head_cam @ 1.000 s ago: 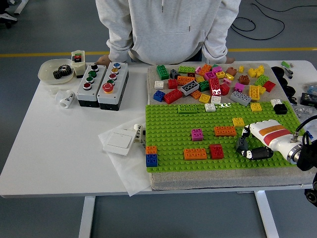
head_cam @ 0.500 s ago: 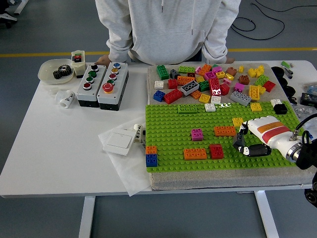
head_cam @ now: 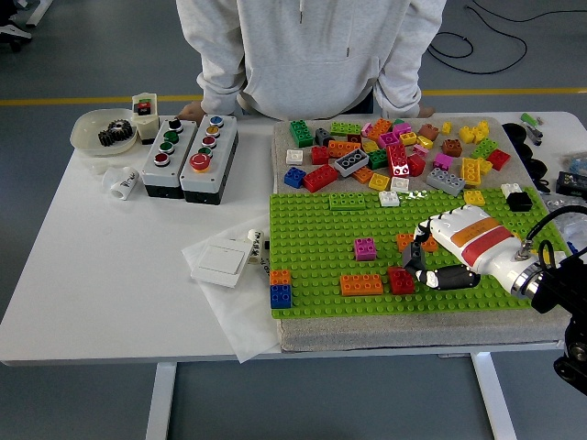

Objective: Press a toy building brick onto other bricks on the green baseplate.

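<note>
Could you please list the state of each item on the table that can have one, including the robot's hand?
right hand: over the green baseplate, fingers curled around a dark grey brick.
orange brick: on the baseplate, partly hidden by the hand.
green baseplate: lying flat on a grey mat.
pink brick: seated on the baseplate, untouched.
red brick: on the baseplate, beside the hand's thumb.
loose brick pile: unsorted behind the baseplate.
button boxes: untouched.

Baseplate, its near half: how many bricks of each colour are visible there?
Orange: 3 (long orange brick, stacked orange brick, orange brick partly under the right hand)
Pink brick: 1
Red brick: 1
Blue brick: 1
Total: 6
</note>
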You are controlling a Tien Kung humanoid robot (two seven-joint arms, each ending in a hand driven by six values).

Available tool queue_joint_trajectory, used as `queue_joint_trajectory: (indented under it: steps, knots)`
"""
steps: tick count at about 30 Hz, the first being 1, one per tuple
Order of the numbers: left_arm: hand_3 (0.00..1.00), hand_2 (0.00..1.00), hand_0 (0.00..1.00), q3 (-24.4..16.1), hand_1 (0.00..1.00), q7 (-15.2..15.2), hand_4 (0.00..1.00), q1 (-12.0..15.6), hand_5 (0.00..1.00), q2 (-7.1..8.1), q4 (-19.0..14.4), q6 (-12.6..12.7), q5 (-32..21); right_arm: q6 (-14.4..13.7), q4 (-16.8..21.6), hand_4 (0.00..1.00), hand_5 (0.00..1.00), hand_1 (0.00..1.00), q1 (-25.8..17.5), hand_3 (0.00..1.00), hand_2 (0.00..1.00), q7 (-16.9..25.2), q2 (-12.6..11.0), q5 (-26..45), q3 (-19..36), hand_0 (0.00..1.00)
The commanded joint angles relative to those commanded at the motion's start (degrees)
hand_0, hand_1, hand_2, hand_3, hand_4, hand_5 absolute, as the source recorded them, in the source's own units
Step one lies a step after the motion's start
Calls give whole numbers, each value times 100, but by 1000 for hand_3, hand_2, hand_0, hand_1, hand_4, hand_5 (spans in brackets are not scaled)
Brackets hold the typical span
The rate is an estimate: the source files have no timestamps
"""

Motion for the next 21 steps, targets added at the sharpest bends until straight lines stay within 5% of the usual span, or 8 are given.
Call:
queue_joint_trajectory:
  steps: [21]
  knots:
    - [588,786,780,69,773,5,615,-30,630,-8,0,2,-73,11,-159,686,480,506,408,486,561,165,-48,-388,-572,491]
